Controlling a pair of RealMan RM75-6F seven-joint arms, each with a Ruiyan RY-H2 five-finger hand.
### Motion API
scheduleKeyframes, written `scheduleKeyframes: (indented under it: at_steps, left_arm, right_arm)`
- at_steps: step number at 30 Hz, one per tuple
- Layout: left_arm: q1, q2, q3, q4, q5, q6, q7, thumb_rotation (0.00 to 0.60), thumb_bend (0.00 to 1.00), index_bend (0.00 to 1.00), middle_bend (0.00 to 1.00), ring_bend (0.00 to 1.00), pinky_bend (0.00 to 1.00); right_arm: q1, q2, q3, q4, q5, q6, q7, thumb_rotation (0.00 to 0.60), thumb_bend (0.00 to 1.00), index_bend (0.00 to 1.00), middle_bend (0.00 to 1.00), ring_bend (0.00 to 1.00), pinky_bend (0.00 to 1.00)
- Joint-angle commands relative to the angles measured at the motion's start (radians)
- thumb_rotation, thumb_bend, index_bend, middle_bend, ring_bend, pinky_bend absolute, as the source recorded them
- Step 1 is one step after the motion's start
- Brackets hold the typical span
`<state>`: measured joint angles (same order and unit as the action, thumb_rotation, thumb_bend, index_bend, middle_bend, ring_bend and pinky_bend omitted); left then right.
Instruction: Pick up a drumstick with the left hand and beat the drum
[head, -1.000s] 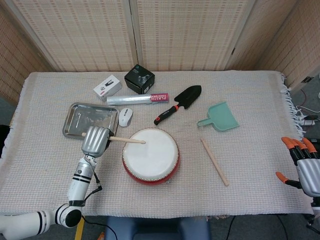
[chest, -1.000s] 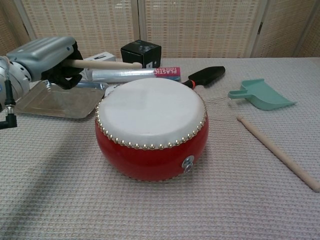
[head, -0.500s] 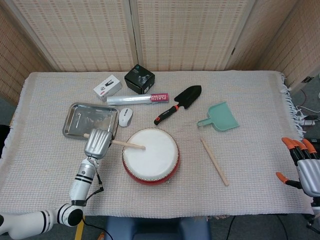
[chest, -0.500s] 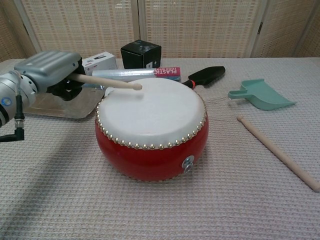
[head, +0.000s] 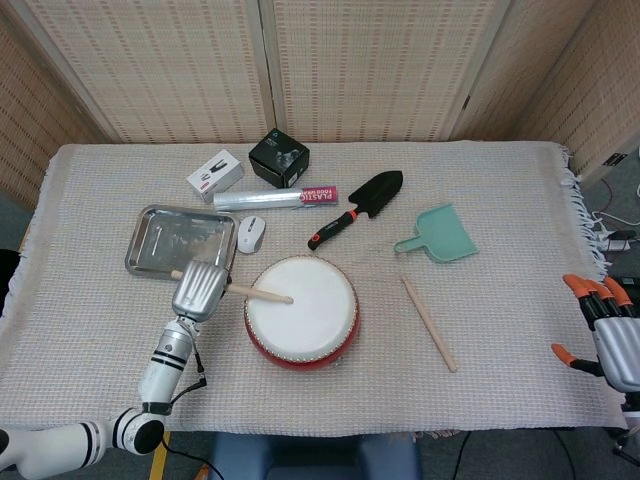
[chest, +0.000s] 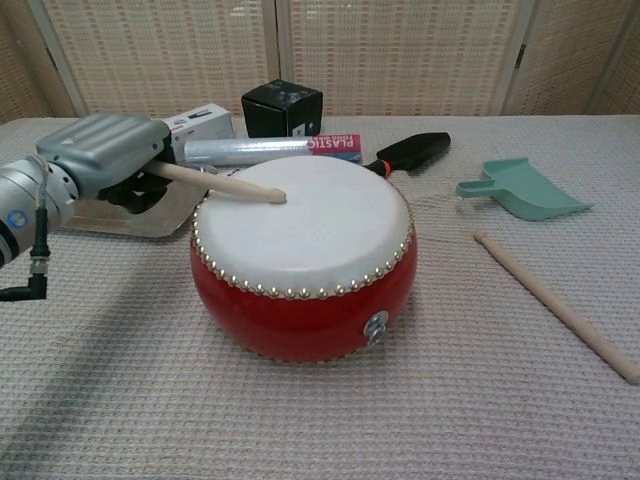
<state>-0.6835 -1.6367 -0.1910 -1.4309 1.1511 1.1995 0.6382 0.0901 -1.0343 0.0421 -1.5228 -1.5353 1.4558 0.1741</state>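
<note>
Two drumsticks: one (head: 258, 294) gripped by the left hand (head: 198, 290), its tip on the single drum (head: 301, 311) at center; the other (head: 429, 323) lies at 3 o'clock. Right hand (head: 610, 335) holds nothing, fingers apart.

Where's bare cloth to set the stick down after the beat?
Free: the front strip of cloth nearer than the drum, and the wide patch between the spare drumstick and the right hand. The far left edge beyond the tray is bare too. Crowded: behind the drum, where the mouse, trowel, roll and boxes cluster.
</note>
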Motion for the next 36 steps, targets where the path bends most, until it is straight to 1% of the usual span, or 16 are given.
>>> scheduleKeyframes:
  at_steps: [1, 4, 7, 9, 13, 15, 16, 18, 23, 26, 30, 34, 36]
  left_arm:
    - [0.01, 0.028, -0.037, -0.066, -0.005, 0.025, -0.073, 0.6, 0.65, 1.0, 1.0, 1.0, 1.0]
    - [0.024, 0.064, -0.076, -0.127, 0.003, 0.053, -0.145, 0.6, 0.65, 1.0, 1.0, 1.0, 1.0]
    - [0.023, 0.082, -0.08, -0.144, -0.009, 0.034, -0.159, 0.6, 0.65, 1.0, 1.0, 1.0, 1.0]
    - [0.015, 0.079, -0.064, -0.131, -0.021, 0.008, -0.133, 0.6, 0.65, 1.0, 1.0, 1.0, 1.0]
    - [-0.009, 0.031, 0.004, -0.032, -0.003, -0.014, -0.003, 0.6, 0.65, 1.0, 1.0, 1.0, 1.0]
    - [-0.013, 0.022, 0.021, -0.016, -0.01, -0.031, 0.023, 0.6, 0.65, 1.0, 1.0, 1.0, 1.0]
    - [-0.013, 0.027, 0.023, -0.026, -0.026, -0.046, 0.029, 0.6, 0.65, 1.0, 1.0, 1.0, 1.0]
    - [-0.011, 0.045, 0.011, -0.062, -0.045, -0.053, 0.019, 0.6, 0.65, 1.0, 1.0, 1.0, 1.0]
    - [0.018, 0.103, -0.064, -0.176, -0.024, -0.006, -0.163, 0.6, 0.65, 1.0, 1.0, 1.0, 1.0]
    - [0.023, 0.119, -0.075, -0.187, 0.001, 0.012, -0.199, 0.6, 0.65, 1.0, 1.0, 1.0, 1.0]
    - [0.012, 0.1, -0.038, -0.143, 0.008, -0.007, -0.146, 0.6, 0.65, 1.0, 1.0, 1.0, 1.0]
    - [-0.011, 0.049, 0.031, -0.041, 0.032, -0.033, -0.015, 0.6, 0.65, 1.0, 1.0, 1.0, 1.0]
    - [-0.017, 0.038, 0.045, -0.021, 0.027, -0.046, 0.025, 0.6, 0.65, 1.0, 1.0, 1.0, 1.0]
  right_arm:
    - [-0.002, -0.002, -0.001, 0.003, -0.002, 0.004, 0.002, 0.6, 0.18, 0.0, 0.09, 0.0, 0.0]
    - [0.0, -0.003, 0.0, 0.003, -0.003, 0.003, 0.003, 0.6, 0.18, 0.0, 0.09, 0.0, 0.0]
    - [0.001, -0.003, 0.0, 0.001, -0.003, 0.001, 0.001, 0.6, 0.18, 0.0, 0.09, 0.0, 0.0]
    - [0.001, -0.003, 0.001, 0.0, -0.002, 0.0, 0.001, 0.6, 0.18, 0.0, 0.09, 0.0, 0.0]
    - [0.001, -0.006, 0.0, 0.004, 0.001, -0.002, 0.004, 0.6, 0.18, 0.0, 0.09, 0.0, 0.0]
    - [0.002, -0.004, 0.001, 0.003, 0.002, -0.004, 0.004, 0.6, 0.18, 0.0, 0.09, 0.0, 0.0]
    - [0.003, -0.002, 0.002, 0.002, 0.003, -0.005, 0.004, 0.6, 0.18, 0.0, 0.09, 0.0, 0.0]
    - [0.003, -0.002, 0.002, 0.001, 0.003, -0.005, 0.004, 0.6, 0.18, 0.0, 0.09, 0.0, 0.0]
    - [0.007, -0.002, 0.002, 0.0, -0.001, -0.008, 0.005, 0.6, 0.18, 0.0, 0.09, 0.0, 0.0]
    - [0.008, -0.005, 0.002, 0.001, -0.001, -0.01, 0.006, 0.6, 0.18, 0.0, 0.09, 0.0, 0.0]
    - [0.006, -0.008, 0.001, 0.006, 0.002, -0.009, 0.009, 0.6, 0.18, 0.0, 0.09, 0.0, 0.0]
    - [0.005, -0.007, 0.002, 0.008, 0.003, -0.009, 0.011, 0.6, 0.18, 0.0, 0.09, 0.0, 0.0]
    - [0.005, -0.005, 0.002, 0.007, 0.003, -0.008, 0.01, 0.6, 0.18, 0.0, 0.09, 0.0, 0.0]
